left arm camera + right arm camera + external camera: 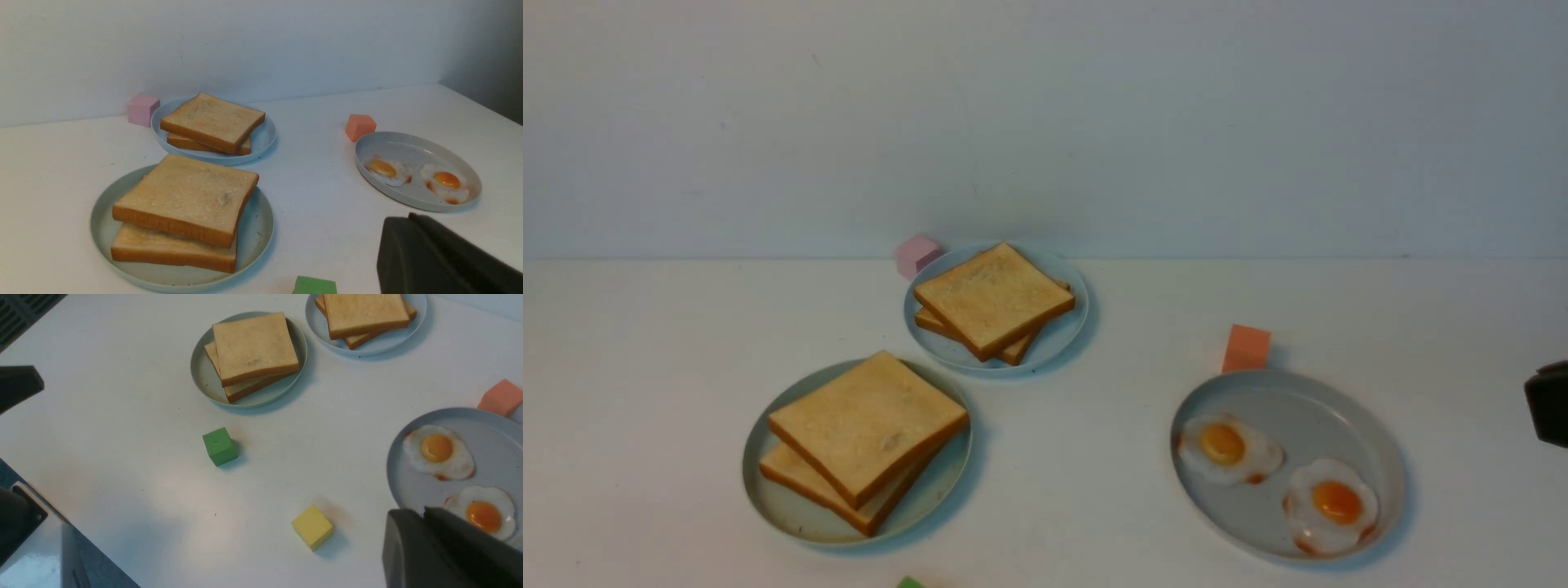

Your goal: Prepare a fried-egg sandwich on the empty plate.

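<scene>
Showing assembly seemingly complete, the sandwich (866,437) sits on the mint plate (768,500); your left gripper (410,218) has jaws together, the right gripper (425,512) is unreadable, so next simply confirm the egg layer.

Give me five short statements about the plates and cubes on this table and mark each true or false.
1. The mint-green plate holds two stacked toast slices. True.
2. The grey plate holds three fried eggs. False: two fried eggs.
3. A pink cube sits beside the blue-grey plate. True.
4. The orange cube lies on the grey plate. False: on the table behind it.
5. The green cube sits on a toast slice. False: on the table.
</scene>
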